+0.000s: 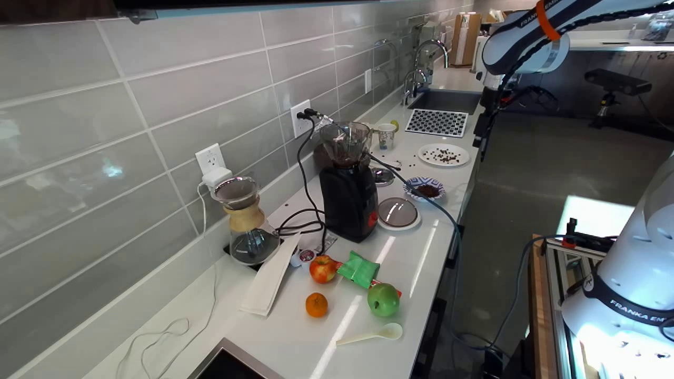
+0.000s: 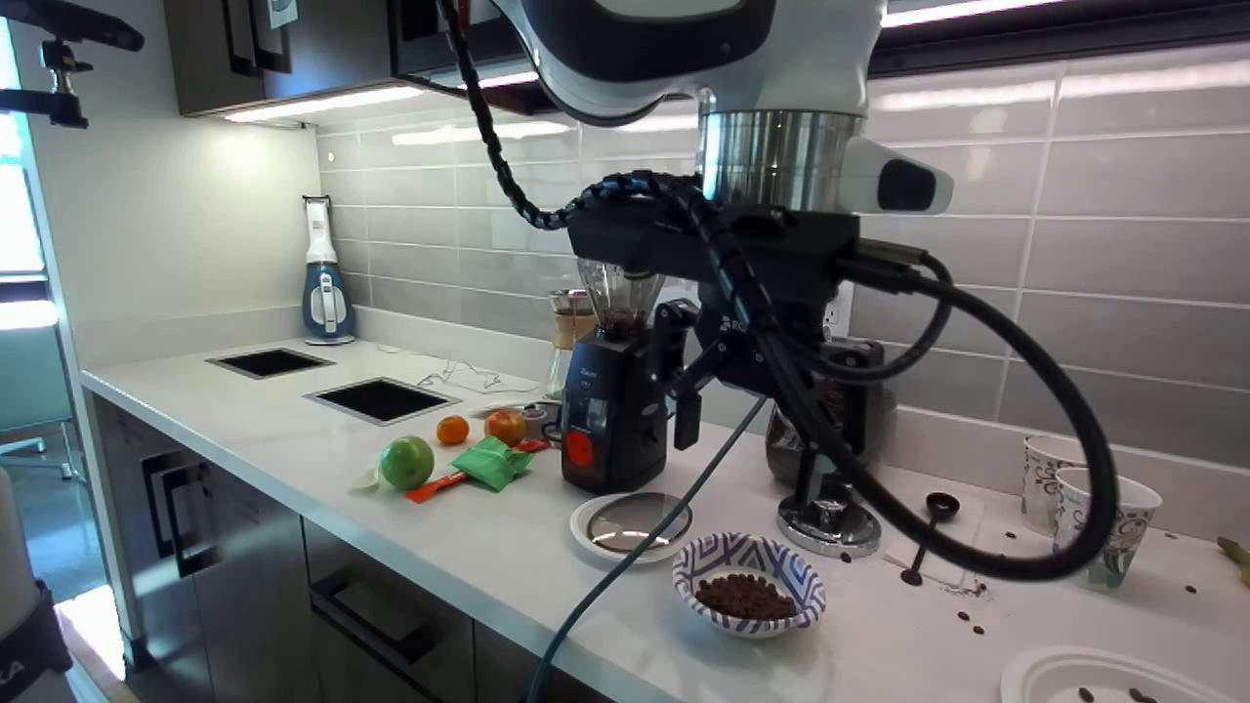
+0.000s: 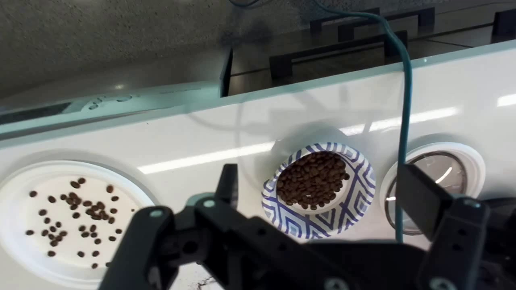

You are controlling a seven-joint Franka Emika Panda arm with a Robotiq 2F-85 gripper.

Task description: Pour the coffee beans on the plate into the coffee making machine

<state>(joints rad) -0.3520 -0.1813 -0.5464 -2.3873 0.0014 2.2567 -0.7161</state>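
Wrist view: black gripper [image 3: 322, 187] spread, empty. Round white plate [image 3: 24, 209] of brown coffee beans [image 3: 100, 206], lower left: likely light, bendy; pinch rim.

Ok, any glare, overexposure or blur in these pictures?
Wrist view: glare streaks the counter, though the beans on the plate look distinct; in both exterior views, light reflects off the wall tiles; in an exterior view, the arm's base is partly washed out.
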